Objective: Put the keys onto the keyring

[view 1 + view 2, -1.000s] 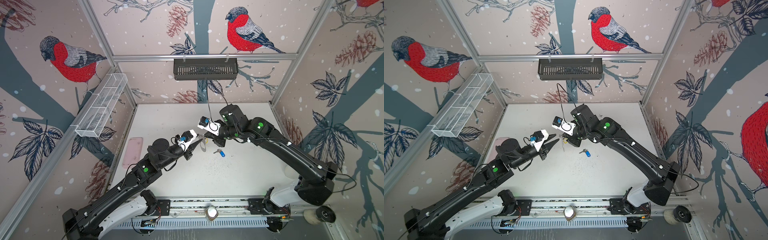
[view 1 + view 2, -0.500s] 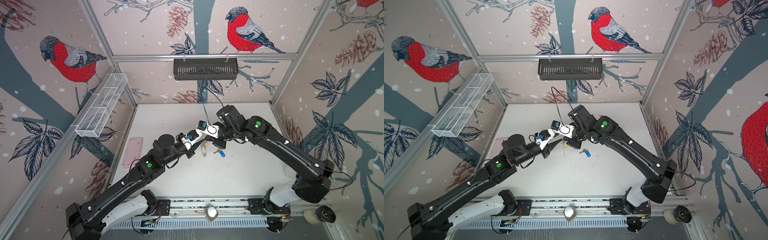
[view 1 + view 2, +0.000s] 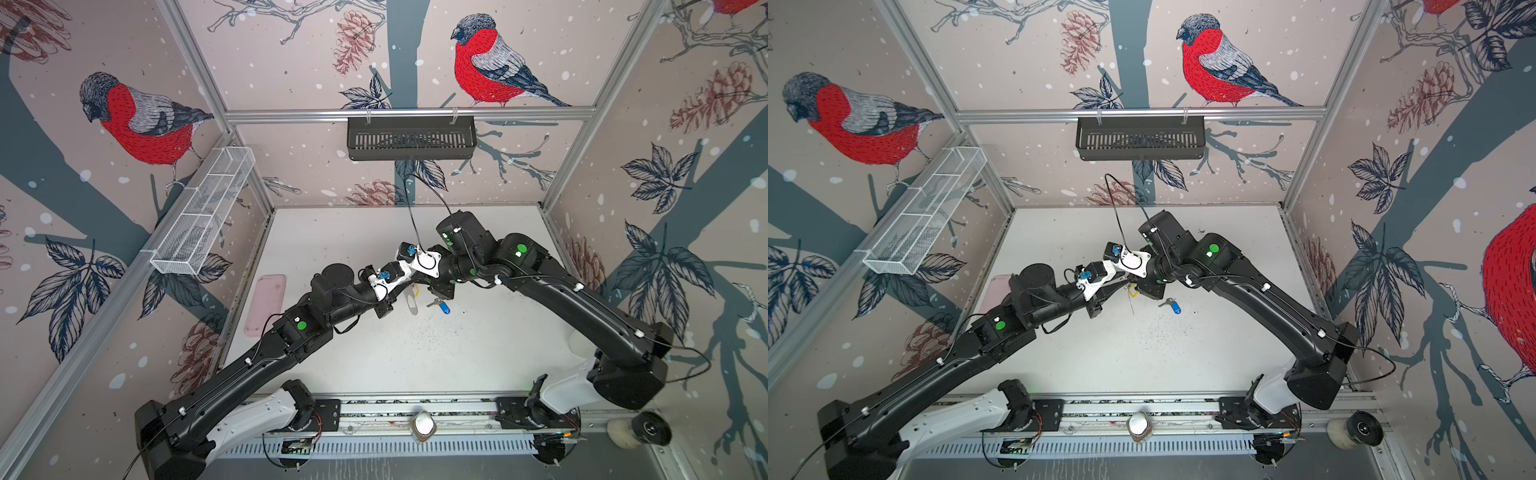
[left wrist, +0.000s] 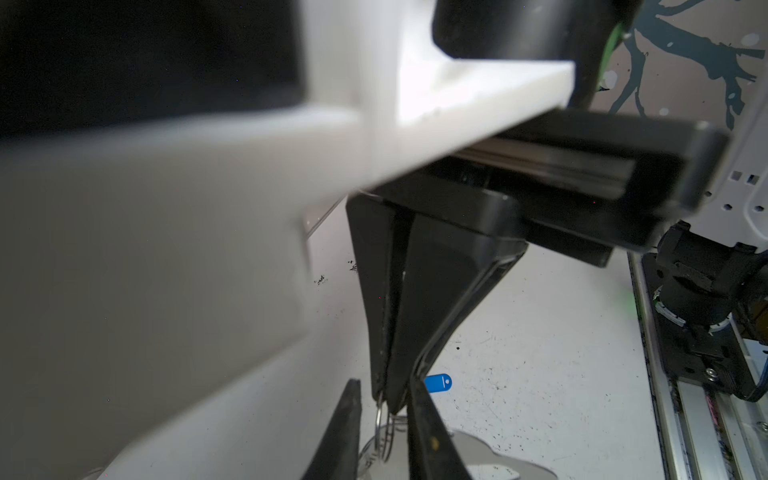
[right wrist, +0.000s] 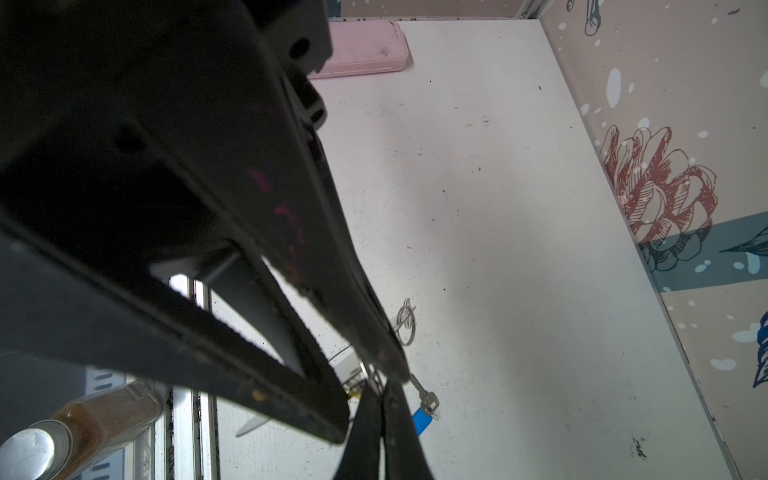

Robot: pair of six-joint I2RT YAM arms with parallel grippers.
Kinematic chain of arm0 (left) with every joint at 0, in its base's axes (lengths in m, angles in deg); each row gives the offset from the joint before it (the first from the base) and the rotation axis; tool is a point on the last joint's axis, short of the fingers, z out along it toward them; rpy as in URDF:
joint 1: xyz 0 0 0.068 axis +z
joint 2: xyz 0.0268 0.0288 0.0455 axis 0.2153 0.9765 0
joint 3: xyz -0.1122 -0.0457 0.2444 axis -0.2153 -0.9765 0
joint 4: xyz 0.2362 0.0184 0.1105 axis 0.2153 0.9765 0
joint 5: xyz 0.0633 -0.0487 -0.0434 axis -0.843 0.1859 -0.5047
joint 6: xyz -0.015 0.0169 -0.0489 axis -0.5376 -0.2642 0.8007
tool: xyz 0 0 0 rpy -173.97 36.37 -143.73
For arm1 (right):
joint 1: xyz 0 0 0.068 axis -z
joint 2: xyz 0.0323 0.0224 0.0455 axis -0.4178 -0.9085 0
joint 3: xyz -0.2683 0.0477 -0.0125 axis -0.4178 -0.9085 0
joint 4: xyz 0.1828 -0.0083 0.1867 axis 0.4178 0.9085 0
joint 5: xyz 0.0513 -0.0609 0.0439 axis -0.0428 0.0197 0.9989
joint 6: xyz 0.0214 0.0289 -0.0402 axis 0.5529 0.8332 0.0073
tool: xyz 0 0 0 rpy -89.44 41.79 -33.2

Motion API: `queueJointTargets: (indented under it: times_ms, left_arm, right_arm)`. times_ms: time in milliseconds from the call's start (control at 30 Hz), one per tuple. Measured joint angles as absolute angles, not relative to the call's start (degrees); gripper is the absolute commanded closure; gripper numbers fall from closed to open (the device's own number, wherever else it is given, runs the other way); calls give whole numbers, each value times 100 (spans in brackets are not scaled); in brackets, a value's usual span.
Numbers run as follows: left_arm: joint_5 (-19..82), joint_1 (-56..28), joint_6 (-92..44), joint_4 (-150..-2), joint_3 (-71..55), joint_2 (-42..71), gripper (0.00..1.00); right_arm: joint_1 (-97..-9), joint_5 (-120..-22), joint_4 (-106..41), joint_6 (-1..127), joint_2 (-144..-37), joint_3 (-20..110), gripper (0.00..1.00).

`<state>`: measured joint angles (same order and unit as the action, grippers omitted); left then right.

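Note:
In the left wrist view my right gripper (image 4: 388, 399) points down, shut on a small metal ring (image 4: 380, 424) of the keyring. The keyring's grey plate (image 4: 469, 455) shows only partly below it. The thin fingers (image 4: 343, 432) of my left gripper (image 4: 384, 395) stand on either side of that ring and the right fingertips, a gap still between them. In both top views the two grippers meet mid-table, with a yellow tag (image 3: 415, 286) just under them. How it is attached I cannot tell. The blue-tagged key (image 3: 442, 306) (image 5: 424, 409) lies on the table beside them.
A pink tray (image 3: 266, 303) (image 5: 361, 50) lies by the left wall. A brown-filled bottle with a metal cap (image 5: 83, 419) stands at the front rail (image 3: 415, 405). A white wire basket (image 3: 203, 212) and a black rack (image 3: 411, 137) hang on the walls.
My left arm has reached right until its gripper brackets the right gripper's tip, and its jaws have narrowed. The right gripper has shifted slightly toward the front, still shut.

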<state>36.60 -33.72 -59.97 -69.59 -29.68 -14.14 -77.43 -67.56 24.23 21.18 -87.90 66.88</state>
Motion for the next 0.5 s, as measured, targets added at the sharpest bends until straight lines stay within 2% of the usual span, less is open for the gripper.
queueJointTargets:
  times_ms: [233, 500]
  left_arm:
    - [3798, -3365, -6034, -6913, -2942, -1366, 92]
    - [3872, -3363, -6061, -6834, -2942, -1377, 100]
  right_arm:
    - [-7752, -6758, 2416, 2114, -8731, 6655, 100]
    - [-7765, -6745, 2412, 2114, -8676, 6570, 100]
